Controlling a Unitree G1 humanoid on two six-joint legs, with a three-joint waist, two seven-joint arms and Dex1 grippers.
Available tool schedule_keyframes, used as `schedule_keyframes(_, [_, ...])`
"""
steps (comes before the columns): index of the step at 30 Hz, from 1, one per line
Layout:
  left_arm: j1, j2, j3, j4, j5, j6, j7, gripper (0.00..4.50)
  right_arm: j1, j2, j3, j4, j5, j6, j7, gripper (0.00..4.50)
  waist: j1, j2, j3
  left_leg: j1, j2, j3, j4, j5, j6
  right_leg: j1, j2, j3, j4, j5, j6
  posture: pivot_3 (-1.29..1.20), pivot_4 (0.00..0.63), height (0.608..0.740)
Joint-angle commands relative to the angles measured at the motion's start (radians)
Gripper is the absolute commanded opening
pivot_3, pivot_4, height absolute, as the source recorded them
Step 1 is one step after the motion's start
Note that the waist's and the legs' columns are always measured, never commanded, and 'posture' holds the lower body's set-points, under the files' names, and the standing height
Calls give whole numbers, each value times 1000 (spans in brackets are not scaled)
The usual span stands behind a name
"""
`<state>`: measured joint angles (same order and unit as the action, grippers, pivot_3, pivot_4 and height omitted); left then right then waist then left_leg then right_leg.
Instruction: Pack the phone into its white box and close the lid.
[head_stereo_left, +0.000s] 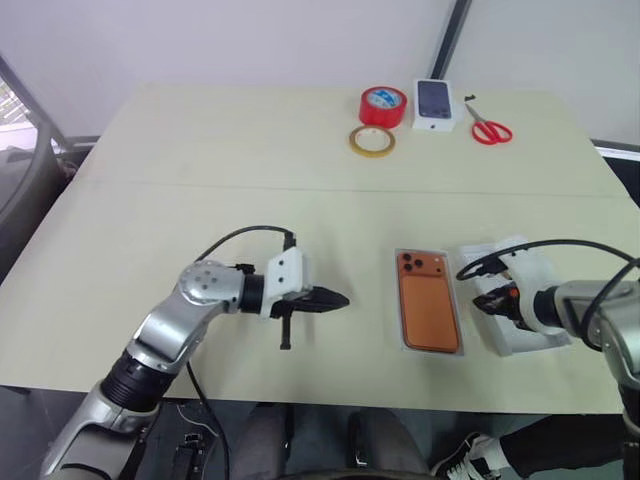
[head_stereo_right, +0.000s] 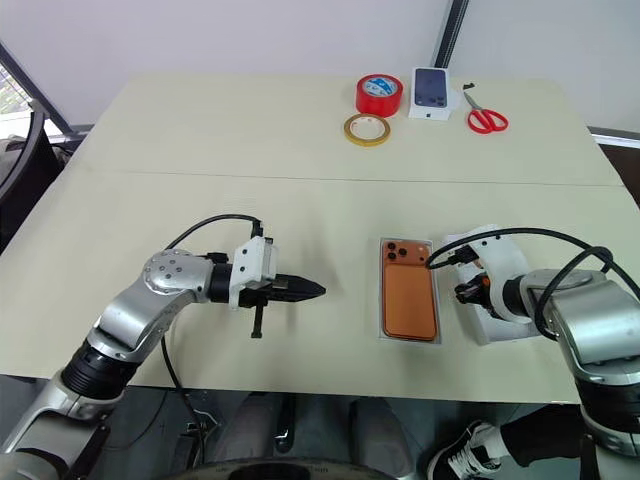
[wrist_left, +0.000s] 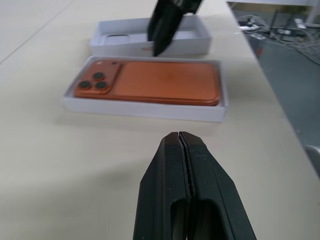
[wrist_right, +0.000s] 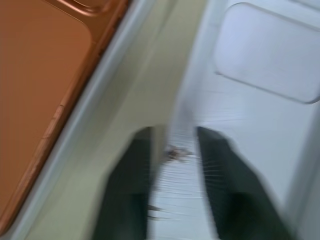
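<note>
Face down, the phone (head_stereo_left: 430, 312) lies in the white box (head_stereo_left: 400, 300) near the front edge of the desk (head_stereo_left: 200, 180), its lens cluster at the far corner toward the robot's left. Left of the box, and clear of it across bare desk, the left gripper (head_stereo_left: 338, 299) hangs above the surface with its black fingers pressed together on nothing, its tip pointing toward the box; the left wrist view looks along those closed fingers (wrist_left: 187, 200) straight at the long side of the box. Just right of the box, with a narrow strip of desk between, sits a second white tray, the lid (head_stereo_right: 505, 262), open side up with an oval recess in its floor. The right gripper (head_stereo_right: 468, 291) comes down at the lid's near-left wall; the right wrist view shows its two fingers (wrist_right: 130, 175) standing either side of that thin white wall, not yet closed on it. At the far edge of the desk, well apart from all this, are a red tape roll (head_stereo_left: 383, 104), a yellowish tape ring (head_stereo_left: 372, 141), a small white box with a phone picture (head_stereo_left: 433, 103) and red-handled scissors (head_stereo_left: 490, 129).
</note>
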<state>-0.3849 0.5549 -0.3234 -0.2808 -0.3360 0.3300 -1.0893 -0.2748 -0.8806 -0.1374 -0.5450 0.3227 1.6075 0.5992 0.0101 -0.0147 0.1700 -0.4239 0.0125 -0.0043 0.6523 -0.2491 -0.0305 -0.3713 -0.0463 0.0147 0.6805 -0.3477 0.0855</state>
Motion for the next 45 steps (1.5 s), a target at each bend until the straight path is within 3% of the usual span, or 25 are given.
schedule_keyframes(1, [7, -6, 1, -27, 14, -34, 3, 0, -13, 0, -60, -13, 31, 7, -13, 29, 0, 0, 0, 0, 0, 0, 0, 0, 0, 0, 0, 0, 0, 0, 0, 0, 150, 725])
schedule_keyframes(6, [17, -10, 51, 23, 20, -40, 47, 0, -68, 13, -240, 1, 162, 7, -22, 29, -2, 0, 0, 0, 0, 0, 0, 0, 0, 0, 0, 0, 0, 0, 0, 0, 150, 725])
schedule_keyframes(10, [19, -17, 140, 79, -15, -14, 101, 0, -154, 35, -379, 40, 431, 7, -80, 29, -4, 0, 0, 0, 1, 0, 0, 0, 0, 0, 1, 0, 1, 0, 0, 0, 150, 725])
schedule_keyframes(14, [11, -18, 197, 146, -8, -17, 135, 0, -280, 143, -418, 151, 949, 7, -334, 29, -12, 0, 0, 0, 2, 0, 0, 0, 0, 0, 1, 0, 1, 0, 0, 0, 150, 725])
schedule_keyframes(15, [8, -16, 202, 162, -1, -24, 138, 0, -233, 84, -324, 163, 1255, -154, -519, 29, -18, 0, 0, 0, 2, 0, 0, 0, 0, 0, 2, 0, 1, 0, 0, 0, 150, 725])
schedule_keyframes(16, [5, -14, 206, 174, 3, -33, 138, 0, -195, 67, -238, 157, 1468, -285, -658, 29, -16, 0, 1, 0, 2, 0, 0, 0, 0, 0, 2, 0, 1, 0, 0, 0, 150, 725])
schedule_keyframes(18, [-1, -14, 209, 187, 6, -41, 136, 0, -138, 84, -110, 114, 1648, -468, -809, 29, -21, -1, 2, -2, 2, 0, 0, -1, 1, -1, 1, -1, 1, 0, 0, 0, 150, 725])
schedule_keyframes(24, [-13, -28, 193, 185, 18, -59, 131, 0, 24, 327, 122, -79, 1649, -791, -1045, 29, -23, -1, 2, -2, 2, 1, 3, -1, 2, -1, 2, 0, 2, 0, 1, 0, 150, 725])
schedule_keyframes(26, [-17, -36, 184, 187, 25, -64, 132, 0, 82, 370, 162, -119, 1649, -870, -1122, 29, -21, -2, 1, -2, 2, 0, 3, -1, 2, -1, 1, -1, 2, 0, 1, 0, 150, 725])
schedule_keyframes(28, [-35, -65, 156, 193, 35, -66, 131, 0, 149, 342, 163, -114, 1649, -879, -1154, 29, -18, -2, 1, -2, 2, 0, 3, -1, 2, -1, 1, -1, 2, 0, 1, 0, 150, 725])
schedule_keyframes(31, [-64, -113, 100, 208, 63, -73, 125, 0, 167, 263, 110, -72, 1649, -849, -1139, 857, -20, -2, 1, -2, 2, 1, 4, -1, 2, 0, 0, -1, 2, 0, 1, 0, 150, 725])
schedule_keyframes(36, [-118, -183, 2, 263, 123, -97, 107, 0, 33, 17, -3, 8, 1649, -734, -992, 3452, -23, 0, 1, -2, 2, 1, 4, -1, 2, 0, 2, 0, 2, 0, 1, 0, 150, 725])
schedule_keyframes(41, [-183, -281, -73, 329, 156, -105, 103, 0, -11, -220, -96, 104, 1649, -636, -890, 3452, -13, 0, 1, -2, 2, 0, 4, -1, 2, 0, 2, 0, 1, 0, 1, 0, 150, 725])
schedule_keyframes(44, [-212, -343, -97, 374, 177, -117, 120, 0, 12, -341, -96, 123, 1593, -583, -884, 2707, -6, 0, 1, -2, 2, 1, 6, -2, 3, 0, 2, 0, 1, 0, 1, 0, 150, 725])
schedule_keyframes(45, [-218, -355, -98, 382, 180, -118, 124, 0, 17, -363, -93, 120, 1568, -571, -874, 2207, -3, 0, 1, -2, 2, 1, 6, -2, 4, 0, 2, 0, 1, 0, 1, 0, 150, 725])
